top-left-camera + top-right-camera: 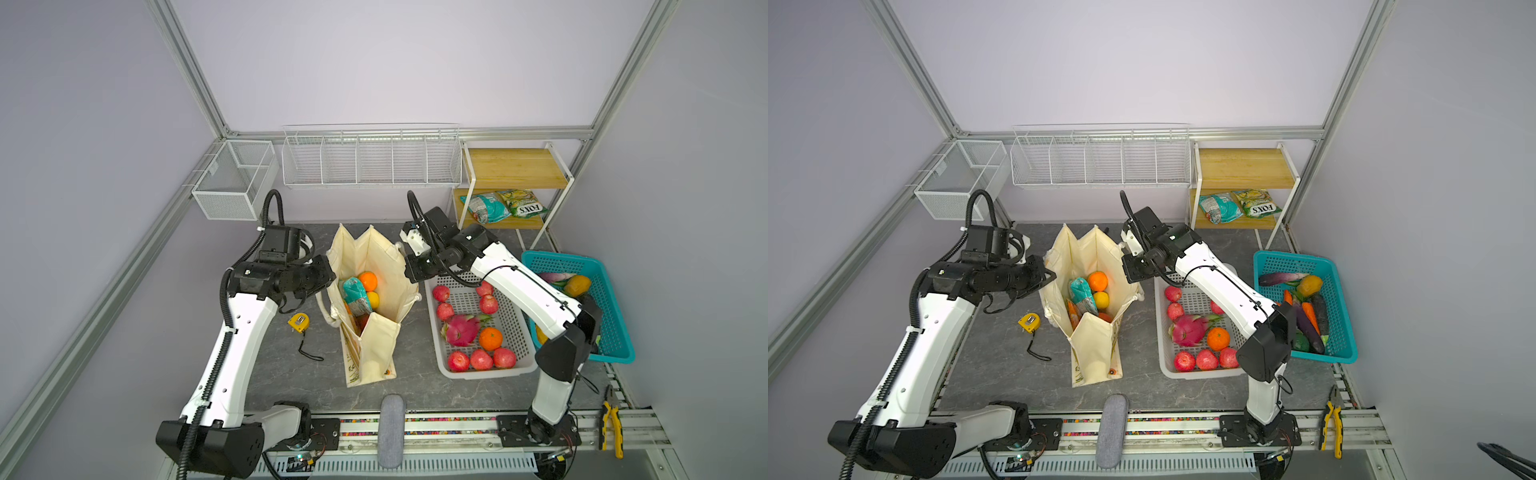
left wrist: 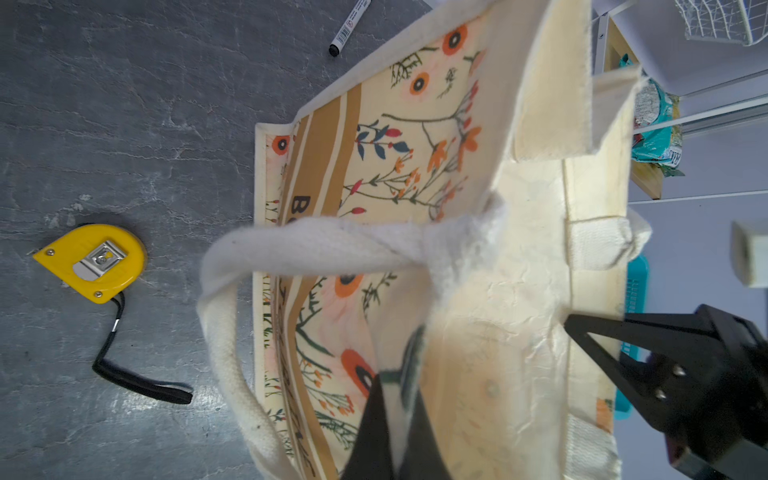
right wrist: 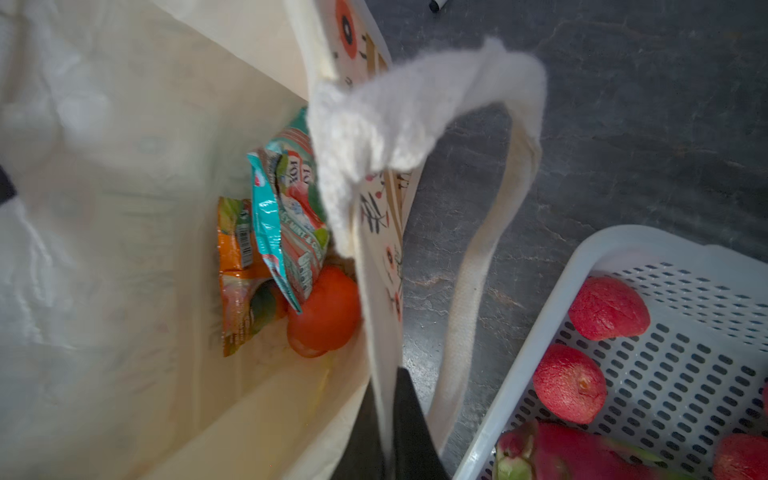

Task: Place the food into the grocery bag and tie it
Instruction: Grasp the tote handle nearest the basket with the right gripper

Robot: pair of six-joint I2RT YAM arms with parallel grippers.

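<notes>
Clearances about the grocery bag [image 1: 376, 349]: its mouth is open from above, bounded at the left rim by the left gripper [image 1: 331, 277] and at the right rim by the right gripper [image 1: 409, 268], each pinching canvas. An orange [image 1: 368, 280], a yellow fruit [image 1: 372, 300] and a teal packet [image 1: 354, 296] take up the bottom. Left of the bag a tape measure [image 1: 298, 323] with its strap lies on the table [image 1: 291, 374]; just right of it the white basket [image 1: 486, 372] leaves only a narrow bare strip; in front the tabletop is bare, and behind lies a marker [image 2: 347, 27].
</notes>
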